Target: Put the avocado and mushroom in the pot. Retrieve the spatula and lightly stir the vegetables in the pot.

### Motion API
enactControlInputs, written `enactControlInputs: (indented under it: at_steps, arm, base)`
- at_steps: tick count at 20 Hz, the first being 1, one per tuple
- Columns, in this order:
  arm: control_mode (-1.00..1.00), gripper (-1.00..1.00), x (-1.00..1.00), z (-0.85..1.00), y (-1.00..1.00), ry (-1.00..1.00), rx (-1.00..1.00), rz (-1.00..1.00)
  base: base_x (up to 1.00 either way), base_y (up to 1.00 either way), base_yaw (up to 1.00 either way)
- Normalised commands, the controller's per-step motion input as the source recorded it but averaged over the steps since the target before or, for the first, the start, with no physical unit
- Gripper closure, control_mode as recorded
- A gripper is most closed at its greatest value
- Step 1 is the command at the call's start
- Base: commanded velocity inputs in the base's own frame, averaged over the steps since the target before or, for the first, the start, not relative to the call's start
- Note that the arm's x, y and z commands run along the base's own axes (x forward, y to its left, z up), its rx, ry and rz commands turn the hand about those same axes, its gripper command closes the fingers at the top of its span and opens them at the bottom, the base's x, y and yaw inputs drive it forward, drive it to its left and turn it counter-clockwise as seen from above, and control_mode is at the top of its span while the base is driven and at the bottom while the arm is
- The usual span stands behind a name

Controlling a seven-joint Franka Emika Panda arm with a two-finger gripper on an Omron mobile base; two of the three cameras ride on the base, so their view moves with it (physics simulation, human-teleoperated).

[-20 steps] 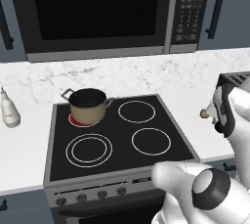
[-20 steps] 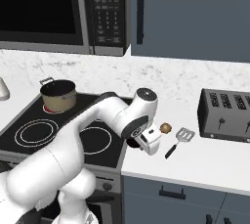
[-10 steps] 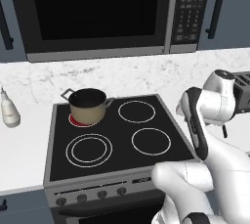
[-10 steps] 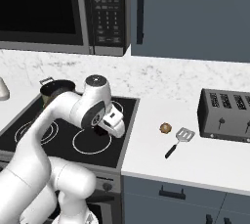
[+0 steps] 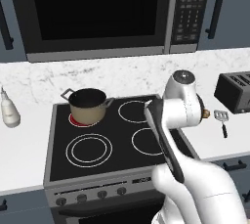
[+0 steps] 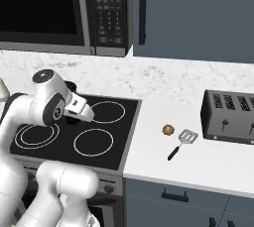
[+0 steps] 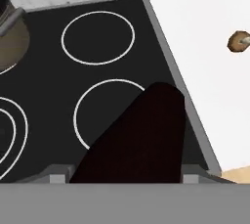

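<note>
Tan-beige on the outside and dark within, the pot [image 5: 88,105] has a dark rim and two grey loop handles, and it sits on the rear left burner of the black stove [image 5: 58,159], where the ring under it glows red. From the hand view its curved wall [image 7: 7,37] shows at the left edge. The gripper [image 6: 82,113] hangs over the middle of the stove, and its jaws are closed on a dark, almost black rounded lump, the avocado [image 7: 141,135], which rises between the finger tips and covers part of a front burner ring. On the white counter to the right of the stove lies the small brown mushroom [image 6: 168,130], and just beside it the spatula [image 6: 181,141], silvery slotted head toward the black toaster [image 6: 230,117], thin black handle pointing to the counter's front edge. A white bottle [image 5: 9,113] stands on the counter left of the stove
</note>
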Motion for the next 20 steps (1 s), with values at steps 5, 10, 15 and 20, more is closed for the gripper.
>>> enactControlInputs:
  at_steps: [5, 10, 15, 20]
  arm:
    - [-1.00, 1.00, 0.00, 0.21, 1.00, -0.26, -0.20, 0.16]
    - [-1.00, 1.00, 0.11, 0.37, 1.00, -0.10, -0.13, 0.10]
    - [-1.00, 1.00, 0.32, 0.48, 1.00, 0.00, -0.05, 0.02]
    - [-1.00, 1.00, 0.59, 0.25, 0.69, 0.00, -0.01, 0.00]
  base:
    - [0.00, 0.00, 0.00]
    - [0.00, 0.00, 0.00]
    - [0.00, 0.00, 0.00]
    - [0.00, 0.00, 0.00]
